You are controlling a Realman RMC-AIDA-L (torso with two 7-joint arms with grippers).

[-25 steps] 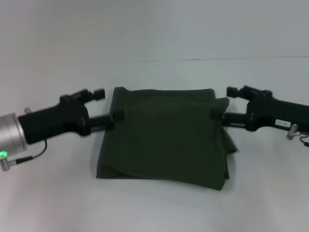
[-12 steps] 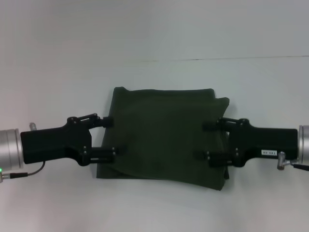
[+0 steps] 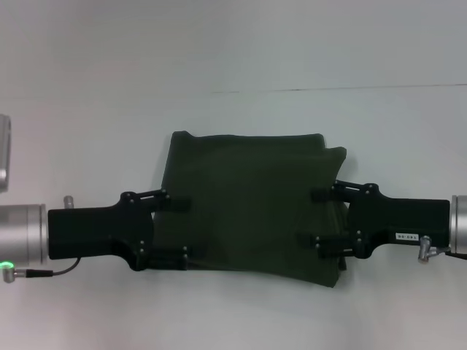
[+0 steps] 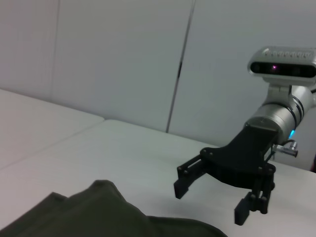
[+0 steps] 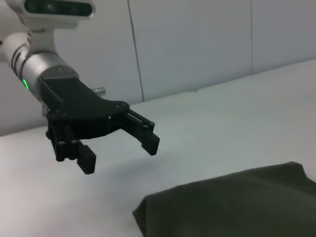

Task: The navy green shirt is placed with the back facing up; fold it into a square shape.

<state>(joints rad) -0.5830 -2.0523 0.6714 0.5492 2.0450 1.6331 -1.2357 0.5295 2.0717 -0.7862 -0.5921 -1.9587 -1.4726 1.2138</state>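
- The navy green shirt (image 3: 248, 204) lies folded into a rough square on the white table (image 3: 233, 313), in the middle of the head view, between the two arms. Its surface is plain dark olive. The far edge is fairly straight, a second layer sticks out at the far right corner, and the near edge sags toward the right.
- The left gripper (image 3: 184, 227) hangs over the shirt's left edge, near the near-left corner. Its jaws are spread wide, one finger (image 3: 175, 205) over the cloth and the other at the near hem, with nothing between them. The right wrist view shows it above the table, clear of the fabric.
- The right gripper (image 3: 315, 219) hovers over the shirt's right edge, jaws likewise parted and empty.
- Compared with half a second ago, the left gripper has moved further right and nearer, onto the shirt's lower left; the right gripper has also moved nearer and lower, in toward the shirt. The shirt's outline is unchanged.
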